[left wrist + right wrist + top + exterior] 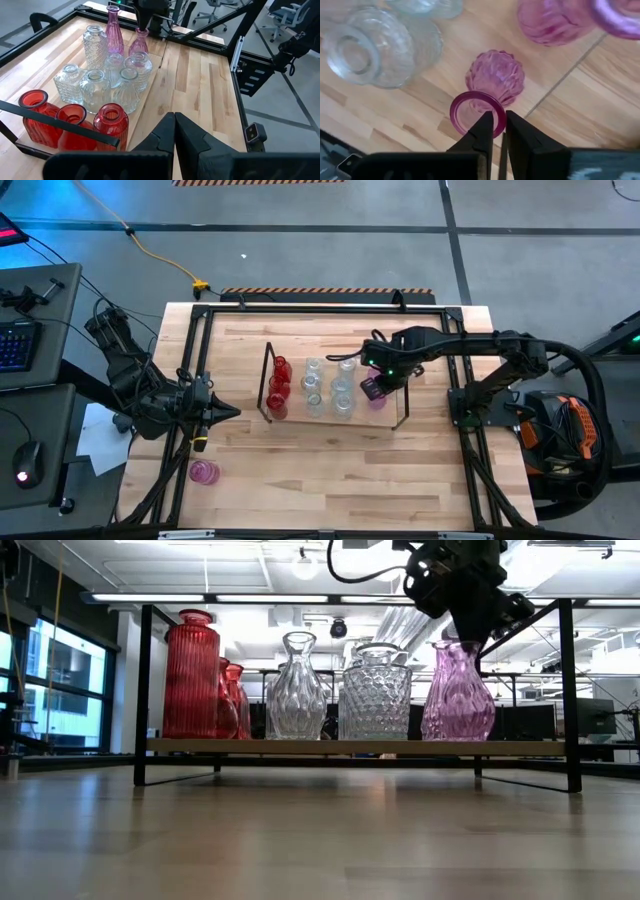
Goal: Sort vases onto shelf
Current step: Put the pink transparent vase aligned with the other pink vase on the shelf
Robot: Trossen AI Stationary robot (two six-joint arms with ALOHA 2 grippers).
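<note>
Over at three o'clock on the shelf point(405, 416), I've got the right end effector point(372, 389) above a pink vase point(492, 80), fingers pinching its rim, standing on the board. Red vases point(279, 385) fill the nine o'clock end, clear vases point(328, 388) the middle. My left end effector point(226, 412) waits pressed together at nine o'clock on the table point(330, 480), another pink vase point(204, 471) near it.

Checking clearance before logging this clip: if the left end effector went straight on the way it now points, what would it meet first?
The left end effector points across the table at the shelf; probably the red vases at its near end first, though height is unclear.
</note>
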